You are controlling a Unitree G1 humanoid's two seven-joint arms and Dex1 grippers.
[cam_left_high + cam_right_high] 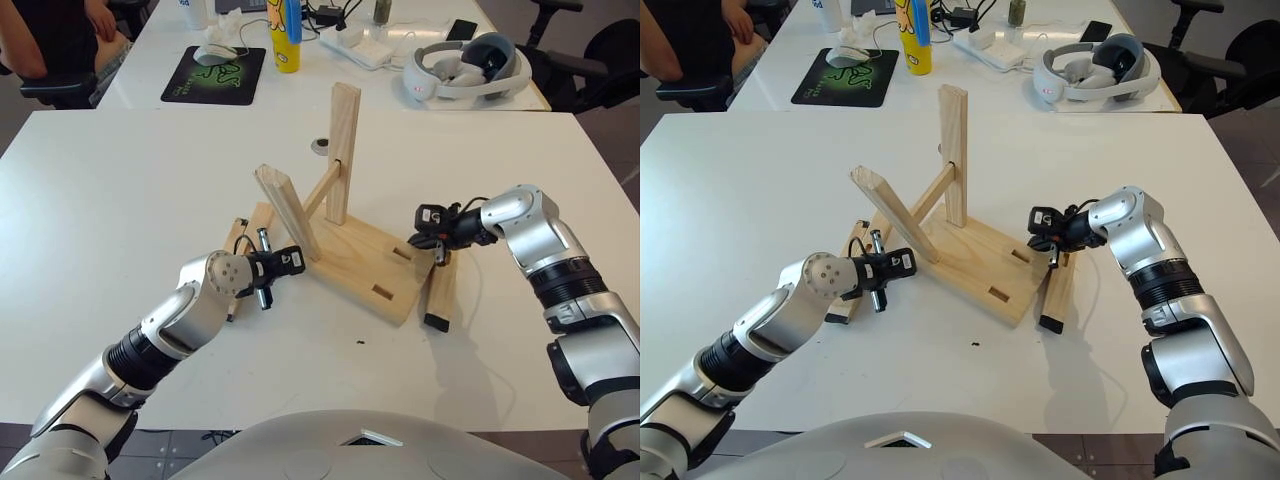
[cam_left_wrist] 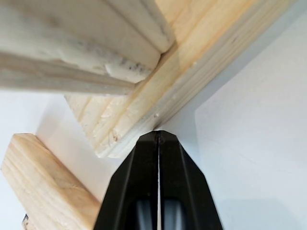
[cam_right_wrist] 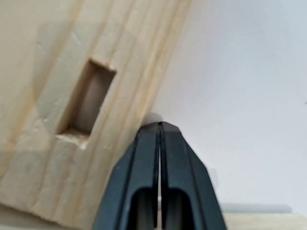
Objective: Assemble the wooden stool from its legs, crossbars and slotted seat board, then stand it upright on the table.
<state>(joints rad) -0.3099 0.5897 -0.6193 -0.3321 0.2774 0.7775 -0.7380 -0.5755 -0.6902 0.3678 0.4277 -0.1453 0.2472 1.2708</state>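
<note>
Wooden seat board point(image 1: 362, 262) bears two legs point(image 1: 343, 150). Closed and empty, left gripper point(image 2: 158, 136) and right gripper point(image 3: 159, 127) seemingly brace its edges. Next, turn the seat board.

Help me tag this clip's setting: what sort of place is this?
Probably an office or lab workspace. The far desk holds a computer mouse on a black mouse pad, a headset and a power strip, with an office chair beside it.

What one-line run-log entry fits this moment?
seat board flat on table | two legs in board, crossbar between | two slots empty | left gripper shut at board edge | right gripper shut beside slot
</note>
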